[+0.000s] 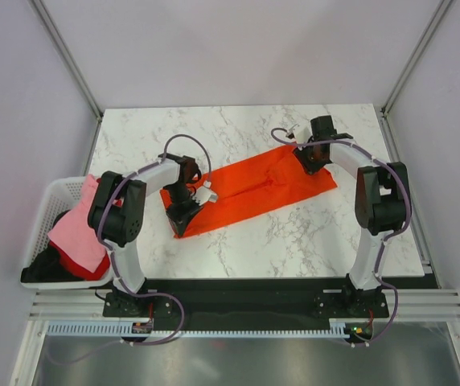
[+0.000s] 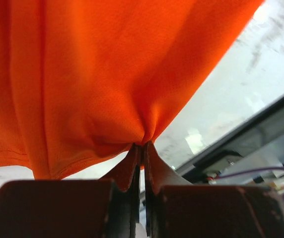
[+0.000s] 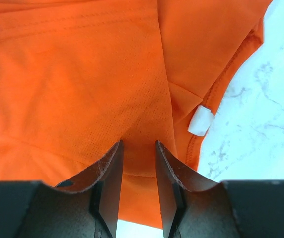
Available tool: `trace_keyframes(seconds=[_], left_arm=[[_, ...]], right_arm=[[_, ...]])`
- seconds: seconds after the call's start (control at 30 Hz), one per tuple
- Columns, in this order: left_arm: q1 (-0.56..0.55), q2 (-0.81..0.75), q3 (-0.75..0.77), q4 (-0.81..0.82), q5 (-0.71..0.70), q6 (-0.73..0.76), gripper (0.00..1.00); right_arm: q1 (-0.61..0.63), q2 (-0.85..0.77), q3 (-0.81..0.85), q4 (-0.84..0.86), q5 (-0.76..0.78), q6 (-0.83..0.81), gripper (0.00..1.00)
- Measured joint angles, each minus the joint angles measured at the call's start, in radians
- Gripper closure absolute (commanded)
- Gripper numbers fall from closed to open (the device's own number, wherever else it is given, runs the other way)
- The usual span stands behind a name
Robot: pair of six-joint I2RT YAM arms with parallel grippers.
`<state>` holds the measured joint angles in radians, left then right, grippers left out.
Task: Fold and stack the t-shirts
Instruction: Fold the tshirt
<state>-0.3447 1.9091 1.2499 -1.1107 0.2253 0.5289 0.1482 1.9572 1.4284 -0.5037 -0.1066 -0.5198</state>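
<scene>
The bright orange t-shirt (image 1: pixel 254 189) lies as a long folded band across the middle of the marble table. My left gripper (image 1: pixel 183 215) is at its near-left end and is shut on a pinch of the orange cloth (image 2: pixel 82 74), the jaws (image 2: pixel 143 145) closed tight on a gathered fold. My right gripper (image 1: pixel 309 161) is at the far-right neck end; its jaws (image 3: pixel 138 146) stand apart over the orange cloth (image 3: pixel 72 74), with the white neck label (image 3: pixel 200 121) just to the right. A pink shirt (image 1: pixel 81 229), a red one (image 1: pixel 93 269) and a black one (image 1: pixel 41 269) sit in the basket.
A white lattice basket (image 1: pixel 53 197) stands off the table's left edge beside the left arm. Bare marble table (image 1: pixel 310 233) shows in front of and behind the orange shirt. A metal frame post (image 1: pixel 69 56) rises at each back corner.
</scene>
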Motion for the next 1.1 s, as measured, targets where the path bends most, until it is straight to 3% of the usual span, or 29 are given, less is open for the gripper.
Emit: trace_keyframes(seconds=[0.3,0.43,0.57,0.77,0.87,0.97,1.1], left_arm=[[-0.121,-0.029,-0.013,-0.13,0.081,-0.001,0.89],[-0.19,-0.031,-0.013,-0.15,0.122,-0.006,0.67],[-0.249,-0.033,0.045,-0.202,0.177,-0.014,0.53],[-0.261,-0.035,0.32,-0.216,0.222,-0.016,0.53],[-0.257,-0.034,0.369,-0.205,0.217,-0.016,0.57],[-0.257,-0.003,0.357,-0.19,0.204,-0.018,0.62],[-0.257,0.063,0.3,-0.12,0.196,-0.031,0.66]], right_arm=[[0.055,0.168,0.17,-0.051,0.04,-0.019,0.62],[0.074,0.267,0.311,-0.061,0.057,-0.033,0.62],[0.084,0.37,0.474,-0.065,0.074,-0.046,0.62],[0.084,0.512,0.726,-0.079,0.103,-0.032,0.59],[0.082,0.51,0.764,-0.078,0.108,-0.009,0.58],[0.08,0.462,0.731,-0.055,0.108,0.016,0.58],[0.078,0.299,0.543,-0.016,0.095,0.044,0.58]])
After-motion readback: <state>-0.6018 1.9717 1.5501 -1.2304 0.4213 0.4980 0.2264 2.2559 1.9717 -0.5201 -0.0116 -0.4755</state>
